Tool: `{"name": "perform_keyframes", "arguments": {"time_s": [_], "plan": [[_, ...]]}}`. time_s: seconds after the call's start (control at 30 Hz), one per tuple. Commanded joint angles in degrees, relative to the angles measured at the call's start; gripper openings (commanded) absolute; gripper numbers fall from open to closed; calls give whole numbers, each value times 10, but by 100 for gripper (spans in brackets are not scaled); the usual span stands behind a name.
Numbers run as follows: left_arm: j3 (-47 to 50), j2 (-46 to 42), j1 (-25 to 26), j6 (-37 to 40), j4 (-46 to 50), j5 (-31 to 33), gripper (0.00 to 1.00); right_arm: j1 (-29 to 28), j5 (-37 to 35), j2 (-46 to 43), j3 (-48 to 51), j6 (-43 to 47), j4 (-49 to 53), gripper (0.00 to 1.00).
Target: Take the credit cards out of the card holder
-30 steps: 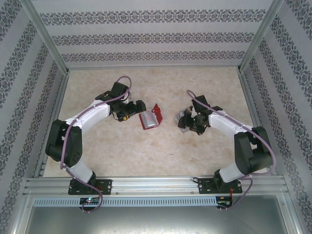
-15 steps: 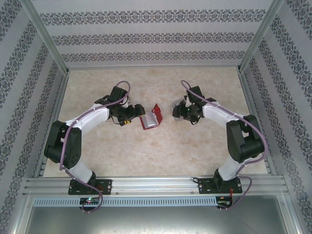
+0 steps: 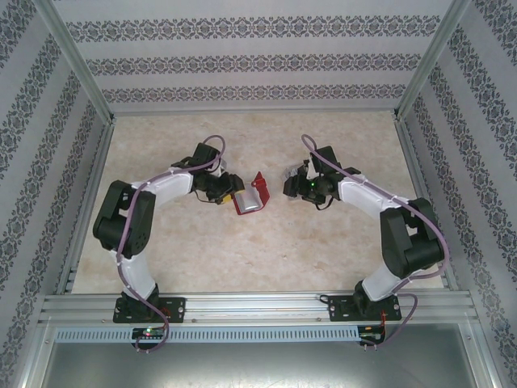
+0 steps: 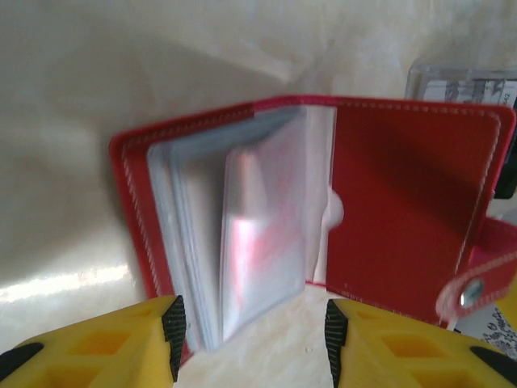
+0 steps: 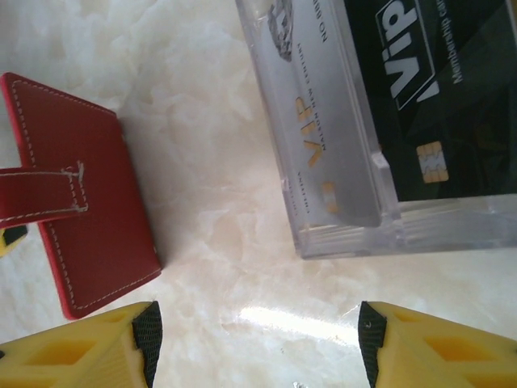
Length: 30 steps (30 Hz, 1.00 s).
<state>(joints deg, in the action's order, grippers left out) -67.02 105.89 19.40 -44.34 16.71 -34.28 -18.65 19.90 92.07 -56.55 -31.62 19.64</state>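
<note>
The red card holder (image 3: 250, 200) lies open on the table's middle, its far cover raised. In the left wrist view its clear sleeves (image 4: 242, 242) fan out from the red covers (image 4: 412, 210). My left gripper (image 4: 253, 339) is open around the sleeves' lower edge. The left pad sits by the left cover and the right pad stands apart. I cannot tell whether the sleeves hold cards. A clear case (image 5: 380, 226) holds credit cards: a grey-silver one (image 5: 323, 137) and a dark one (image 5: 436, 89). My right gripper (image 5: 258, 339) hangs open over bare table between the case and the holder's red back (image 5: 89, 202).
Patterned walls and metal posts enclose the marble table (image 3: 258, 259). An aluminium rail (image 3: 258, 307) runs along the near edge. The holder's snap strap (image 4: 485, 283) sticks out toward the left gripper. Both grippers (image 3: 232, 187) (image 3: 288, 186) flank the holder closely.
My left gripper slid right up to the card holder while its jaws narrowed. My right arm swung left and away from the near edge, ending close to the holder's right side.
</note>
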Motion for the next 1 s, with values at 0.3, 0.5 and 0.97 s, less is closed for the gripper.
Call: {"name": "perform_keyframes", "arguments": {"time_s": [0.3, 0.5, 0.97], "plan": [[-92, 77, -8, 58, 52, 29, 52, -11, 22, -43, 12, -13, -2, 66], [-96, 91, -7, 57, 25, -23, 46, -14, 29, -42, 4, -9, -1, 63], [-79, 92, -8, 60, -13, -73, 15, -20, 27, -46, -2, -10, 0, 61]]}}
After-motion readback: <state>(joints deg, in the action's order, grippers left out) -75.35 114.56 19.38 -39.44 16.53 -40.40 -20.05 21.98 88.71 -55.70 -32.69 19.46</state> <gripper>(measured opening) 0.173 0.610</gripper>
